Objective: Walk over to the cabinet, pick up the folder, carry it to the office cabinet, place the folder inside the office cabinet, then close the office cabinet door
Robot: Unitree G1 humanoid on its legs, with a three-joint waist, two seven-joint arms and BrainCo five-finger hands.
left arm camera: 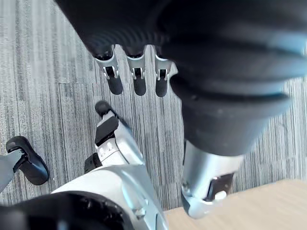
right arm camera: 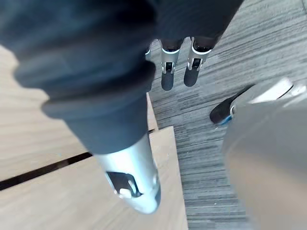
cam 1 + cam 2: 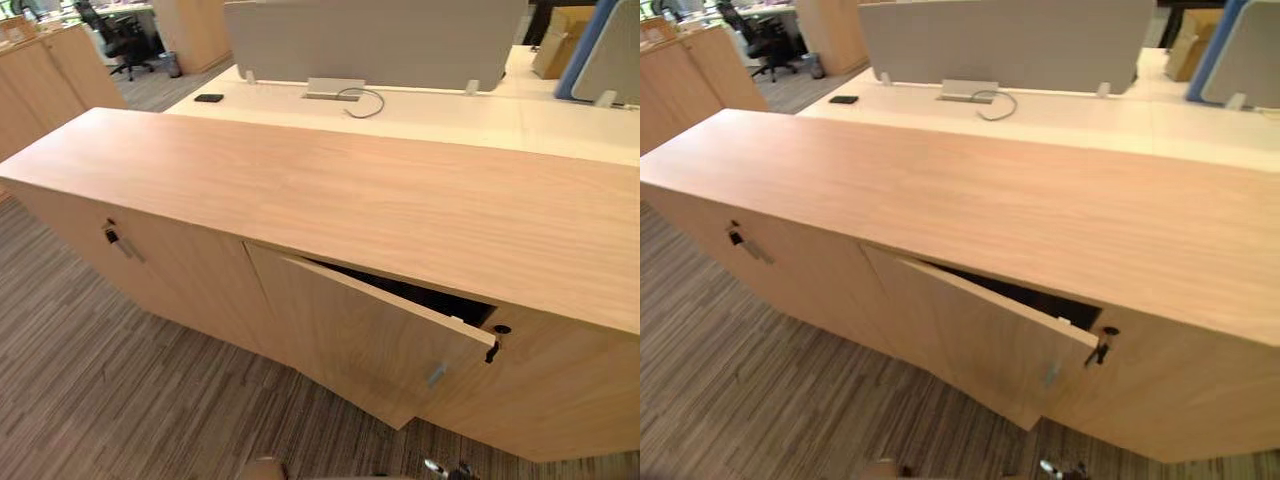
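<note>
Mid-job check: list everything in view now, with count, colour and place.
office cabinet: one, light wood, across the head views
cabinet door: one, light wood, ajar, right of centre
keys: two, black, one right of the ajar door, one on the left door
desk: one, cream, behind the cabinet
divider screens: two, grey, on the desk
small flat object: one, black, desk's left end
cable: one, dark, on the desk
office chair: one, black, far left
cardboard box: one, brown, far right
carpet: grey-brown stripes, floor
left hand: silver, fingers straight, empty, over carpet
right hand: silver, fingers straight, empty, beside the cabinet front
</note>
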